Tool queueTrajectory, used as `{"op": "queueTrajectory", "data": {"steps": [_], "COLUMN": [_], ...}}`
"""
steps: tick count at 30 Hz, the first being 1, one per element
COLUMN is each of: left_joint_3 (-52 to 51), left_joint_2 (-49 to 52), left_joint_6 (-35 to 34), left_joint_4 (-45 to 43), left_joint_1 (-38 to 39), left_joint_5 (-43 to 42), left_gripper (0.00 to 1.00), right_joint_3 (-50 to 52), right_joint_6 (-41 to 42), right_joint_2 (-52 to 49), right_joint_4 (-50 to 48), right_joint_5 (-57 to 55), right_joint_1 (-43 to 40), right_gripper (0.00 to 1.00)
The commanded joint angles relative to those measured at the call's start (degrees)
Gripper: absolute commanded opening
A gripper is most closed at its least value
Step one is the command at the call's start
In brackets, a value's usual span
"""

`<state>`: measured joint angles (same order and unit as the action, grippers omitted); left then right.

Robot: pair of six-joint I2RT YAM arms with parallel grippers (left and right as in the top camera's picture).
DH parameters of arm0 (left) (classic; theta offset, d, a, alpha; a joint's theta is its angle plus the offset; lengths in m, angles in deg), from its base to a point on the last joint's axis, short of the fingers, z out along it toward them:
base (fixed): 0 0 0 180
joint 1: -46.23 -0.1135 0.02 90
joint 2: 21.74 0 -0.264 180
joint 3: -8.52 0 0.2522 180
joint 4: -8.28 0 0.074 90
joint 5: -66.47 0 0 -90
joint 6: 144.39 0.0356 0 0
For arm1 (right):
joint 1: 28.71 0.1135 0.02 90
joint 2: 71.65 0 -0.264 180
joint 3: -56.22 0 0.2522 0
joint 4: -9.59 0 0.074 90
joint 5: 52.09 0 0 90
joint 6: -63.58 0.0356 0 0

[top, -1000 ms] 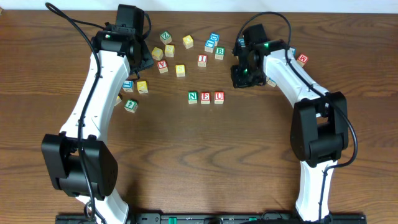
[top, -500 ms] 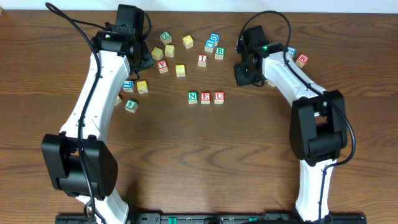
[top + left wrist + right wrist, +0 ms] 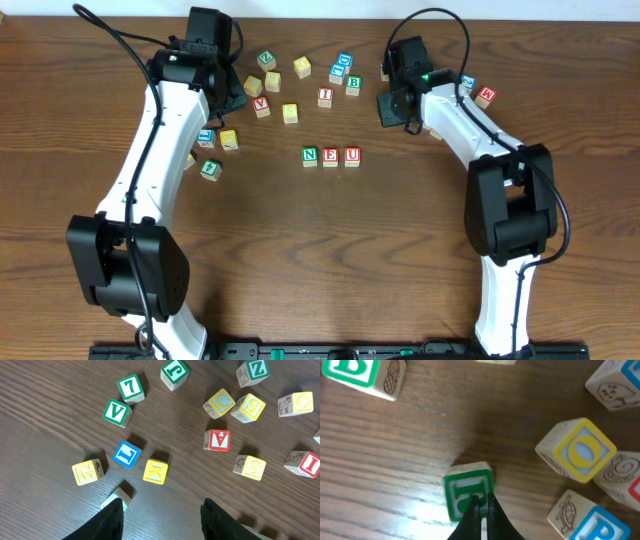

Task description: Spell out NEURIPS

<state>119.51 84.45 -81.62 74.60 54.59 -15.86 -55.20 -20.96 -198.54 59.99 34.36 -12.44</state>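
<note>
Bright, even light from above falls on the dark brown wooden bench [image 3: 300, 240], casting short, soft shadows. Overhead and left wrist views are sharp; the right wrist view is blurred, with pale glare on the grain near the black right hand [image 3: 480, 504].

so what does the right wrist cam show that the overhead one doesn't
Only the right wrist view: the right gripper shut, with its tips over a green-lettered block whose letter is partly hidden; contact cannot be told. Only the overhead: the N, E and U blocks side by side in a row, apart from the scattered blocks. Both: the green B block and the wooden table.
</note>
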Motion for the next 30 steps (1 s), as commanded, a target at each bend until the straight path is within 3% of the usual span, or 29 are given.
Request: {"op": "queueTrajectory", "data": {"steps": [1, 20, 30], "left_joint_3": [0.50, 0.50, 0.50], "left_joint_2": [0.57, 0.57, 0.57], "left_joint_6": [-0.04, -0.04, -0.04], "left_joint_4": [0.50, 0.57, 0.59], "left_joint_1": [-0.13, -0.13, -0.13], "left_joint_5": [0.57, 0.57, 0.57], "left_gripper": [0.49, 0.49, 0.49], "right_joint_3": [0.37, -5.09, -5.07], "right_joint_6": [0.22, -0.35, 1.33], "right_joint_2": [-2.58, -2.73, -5.40], "right_joint_4": [-0.74, -5.27, -8.35], "right_joint_5": [-1.03, 2.69, 3.30], "right_joint_1": [-0.37, -1.05, -0.42], "right_gripper": [0.03, 0.21, 0.01]}}
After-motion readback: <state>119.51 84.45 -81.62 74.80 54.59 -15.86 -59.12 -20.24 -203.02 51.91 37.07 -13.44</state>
